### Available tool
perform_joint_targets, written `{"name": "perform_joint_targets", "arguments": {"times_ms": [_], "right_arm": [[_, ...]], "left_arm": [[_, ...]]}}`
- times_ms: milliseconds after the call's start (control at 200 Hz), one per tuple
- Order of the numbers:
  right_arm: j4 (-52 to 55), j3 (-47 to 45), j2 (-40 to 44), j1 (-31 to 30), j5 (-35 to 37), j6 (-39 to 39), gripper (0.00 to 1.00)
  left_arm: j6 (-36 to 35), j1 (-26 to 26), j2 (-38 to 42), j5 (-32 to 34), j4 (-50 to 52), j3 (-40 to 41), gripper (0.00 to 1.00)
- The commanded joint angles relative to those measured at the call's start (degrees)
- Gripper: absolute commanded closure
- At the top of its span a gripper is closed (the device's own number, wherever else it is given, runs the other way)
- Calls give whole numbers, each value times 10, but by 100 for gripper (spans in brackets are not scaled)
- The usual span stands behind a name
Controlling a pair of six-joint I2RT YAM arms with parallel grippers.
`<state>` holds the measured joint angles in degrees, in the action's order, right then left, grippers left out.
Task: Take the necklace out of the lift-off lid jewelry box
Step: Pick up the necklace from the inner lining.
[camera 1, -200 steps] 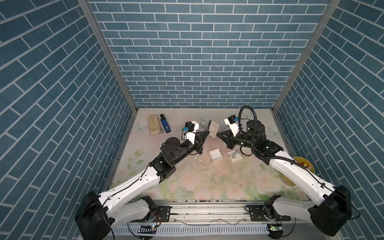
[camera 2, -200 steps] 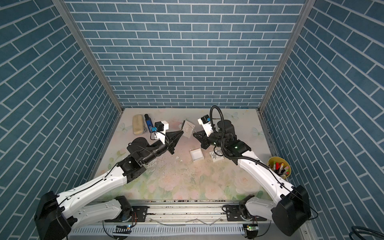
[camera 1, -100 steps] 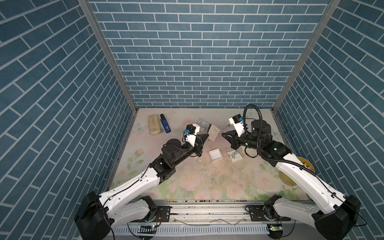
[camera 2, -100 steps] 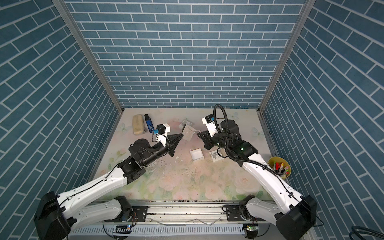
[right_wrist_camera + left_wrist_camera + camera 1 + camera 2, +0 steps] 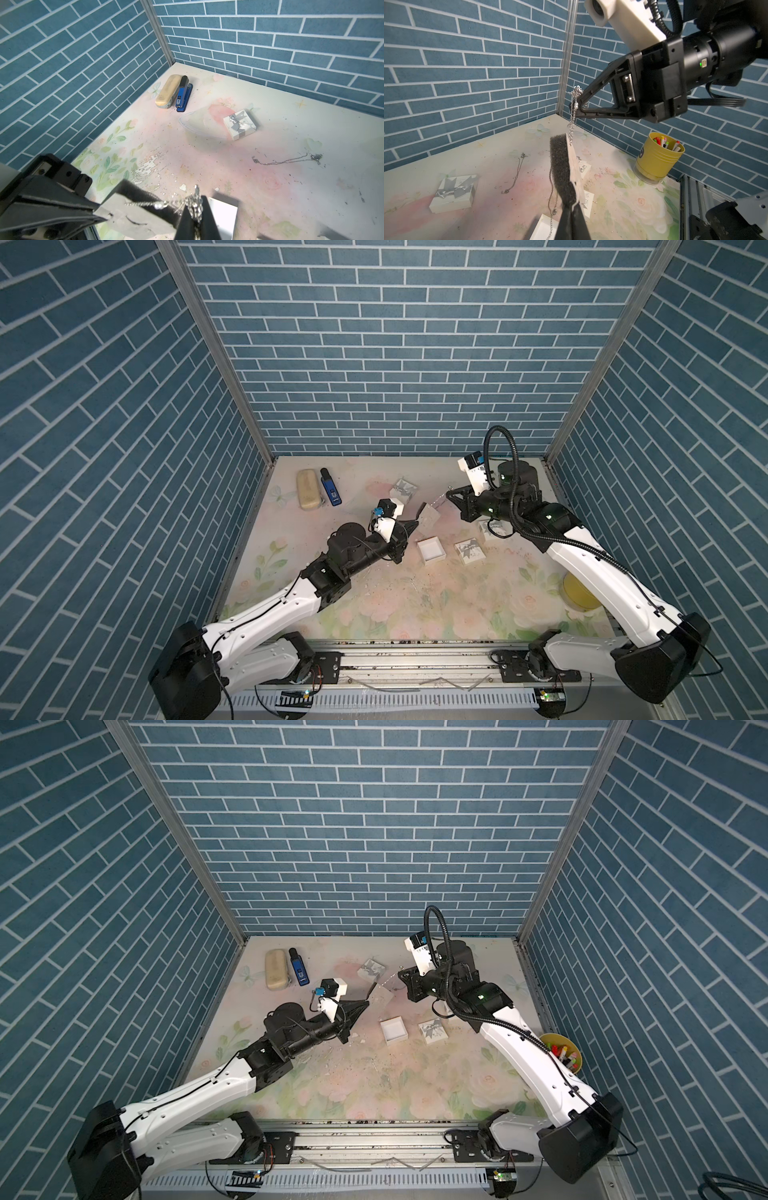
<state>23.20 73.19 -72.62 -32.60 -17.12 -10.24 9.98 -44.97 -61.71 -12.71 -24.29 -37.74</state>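
In a top view, the left gripper (image 5: 417, 517) is clamping the foam insert (image 5: 432, 517) above the open box (image 5: 431, 549). Left wrist view: the right gripper (image 5: 578, 104) is pinching the necklace (image 5: 572, 118) at its tips (chain threaded through the foam). Right wrist view: the chain is stretching between both grippers, so the unthreading is looking unfinished.

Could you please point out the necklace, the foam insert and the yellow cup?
necklace (image 5: 572, 121), left wrist view, hanging chain.
foam insert (image 5: 560, 164), left wrist view, dark foam face.
yellow cup (image 5: 654, 164), left wrist view, side wall.

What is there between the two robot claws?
A silver necklace, seen in the left wrist view: it hangs from the shut right gripper down to the foam pad that the left gripper pinches.
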Motion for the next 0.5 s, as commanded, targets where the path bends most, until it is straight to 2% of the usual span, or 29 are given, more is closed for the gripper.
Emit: {"name": "perform_joint_targets", "arguments": {"times_ms": [0,215,335,495], "right_arm": [[26,33,-13,5,33,-12,100],[110,128,-91,30,68,-16,100],[132,158,-126,40,78,-26,100],[137,179,-171,48,63,-34,100]], "left_arm": [[-15,1,11,-3,0,12,100],[-8,1,8,15,-65,57,100],[-30,3,12,3,-36,60,100],[-65,3,59,15,1,81,100]]}}
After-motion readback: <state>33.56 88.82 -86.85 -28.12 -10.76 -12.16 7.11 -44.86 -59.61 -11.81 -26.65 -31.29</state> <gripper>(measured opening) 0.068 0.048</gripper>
